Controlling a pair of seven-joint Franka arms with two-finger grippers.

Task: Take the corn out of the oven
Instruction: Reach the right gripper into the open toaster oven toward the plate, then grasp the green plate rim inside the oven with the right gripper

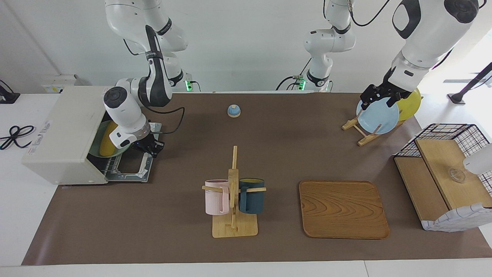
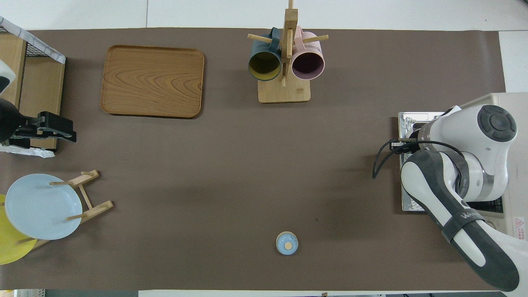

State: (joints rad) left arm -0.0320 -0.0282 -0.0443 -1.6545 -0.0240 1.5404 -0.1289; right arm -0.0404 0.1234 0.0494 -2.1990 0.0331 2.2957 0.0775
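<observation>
Right gripper (image 1: 150, 146) clenched with nothing in it, low over the lowered dark glass door of the boxy cream-white toaster oven (image 1: 65, 130), just in front of its opening. Bright yellow tapered corn cob (image 1: 106, 144) lying on a green plate (image 1: 96, 144) inside that oven, just beside the wrist, untouched. Left gripper (image 1: 378, 97) waiting with fingers spread, high up to one side of the pale blue round plate (image 1: 378, 116) on its wooden rack (image 1: 355, 127), well apart from the oven
</observation>
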